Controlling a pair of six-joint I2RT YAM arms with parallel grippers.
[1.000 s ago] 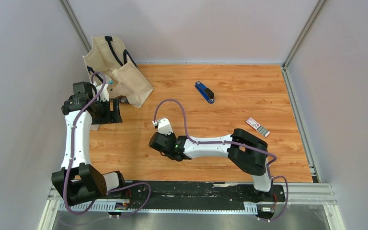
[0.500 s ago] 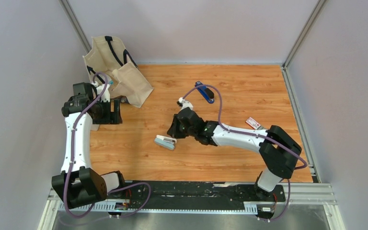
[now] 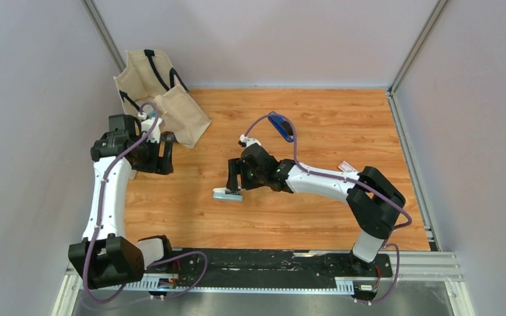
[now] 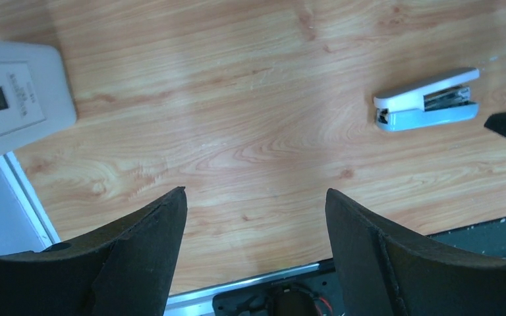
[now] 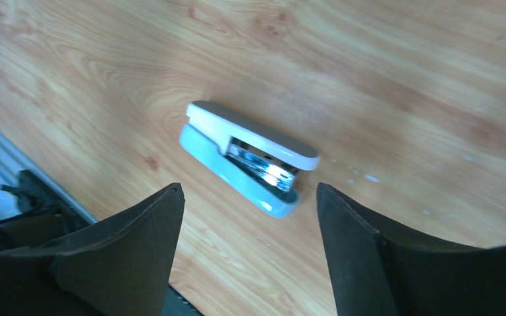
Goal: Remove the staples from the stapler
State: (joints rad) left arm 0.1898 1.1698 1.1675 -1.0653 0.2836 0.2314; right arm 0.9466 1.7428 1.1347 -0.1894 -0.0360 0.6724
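Note:
The stapler [image 3: 227, 195], small and light grey, lies on its side on the wooden table [image 3: 316, 217], left of centre. Above it hangs my right gripper [image 3: 235, 183], open and not touching it. In the right wrist view the stapler [image 5: 250, 155] lies just beyond the open right gripper [image 5: 248, 191], with shiny metal in its mouth [image 5: 265, 164]. I cannot make out the staples as such. My left gripper [image 3: 165, 153] is open at the far left near the bag, holding nothing. The left wrist view has the open left gripper [image 4: 255, 192] and the stapler [image 4: 428, 100] at the upper right.
A beige canvas bag [image 3: 158, 99] stands at the back left. A dark blue bar with a black end [image 3: 281, 126] lies behind the right arm's cable. A red-and-white flat box [image 3: 348, 168] peeks out beside the right arm. A white labelled box [image 4: 13, 99] sits by the left gripper.
My right arm rose a little, and the stapler came to lie on the wood. Its jaws have since opened above it. The left arm shifted slightly right.

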